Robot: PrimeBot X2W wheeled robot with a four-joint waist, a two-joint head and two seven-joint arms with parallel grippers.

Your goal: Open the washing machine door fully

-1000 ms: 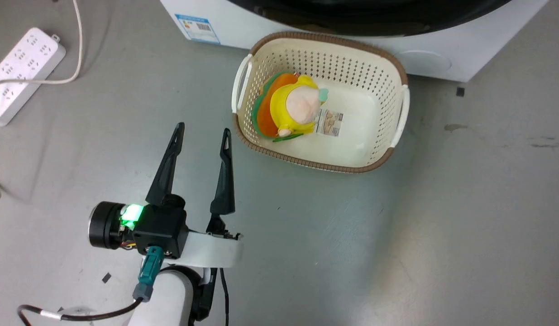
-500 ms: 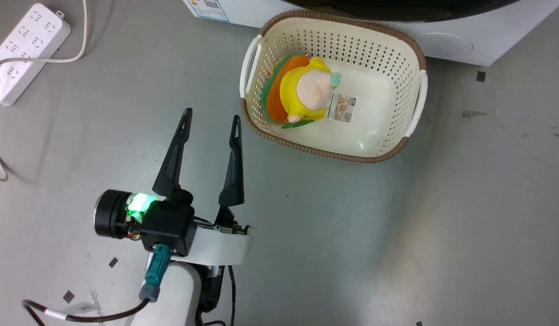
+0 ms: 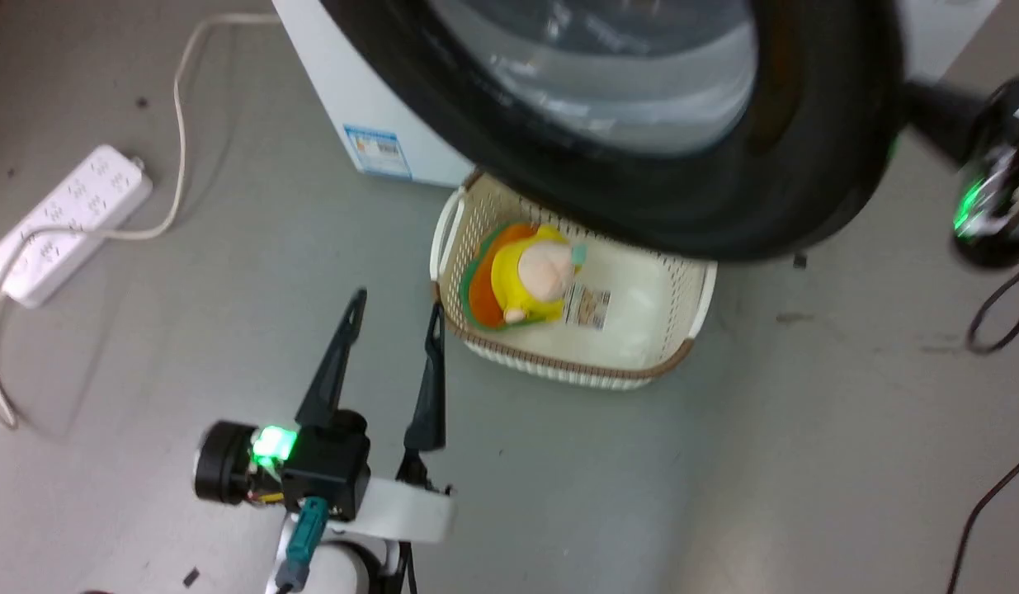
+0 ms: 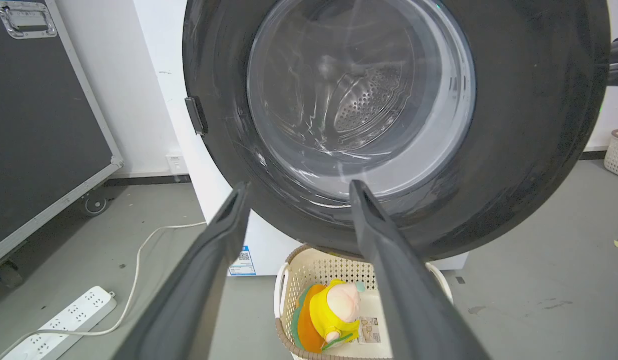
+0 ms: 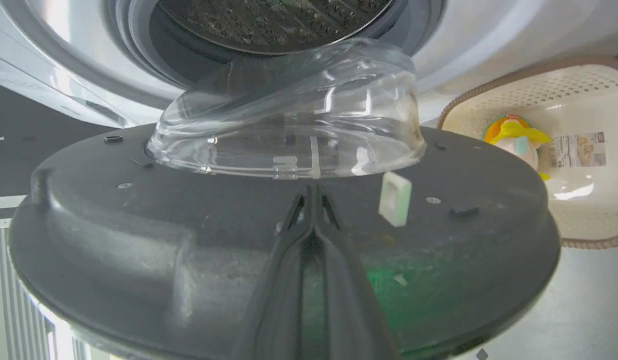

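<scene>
Round glossy black washing machine door (image 3: 806, 165) open above a cream plastic basket (image 3: 559, 375)
It juts from the white washing machine (image 3: 356, 99); the basket holds a yellow-and-orange plush toy (image 3: 530, 276), a white power strip (image 3: 68, 223) to our left. Our left gripper (image 3: 396, 301) is spread beside the basket; our right gripper (image 5: 313, 190), fingers together, rests on the door's inner face.

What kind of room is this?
Probably a workshop or test room set up for laundry: a washing machine and laundry basket stand on a grey floor, near a power strip and a black wheeled case.
</scene>
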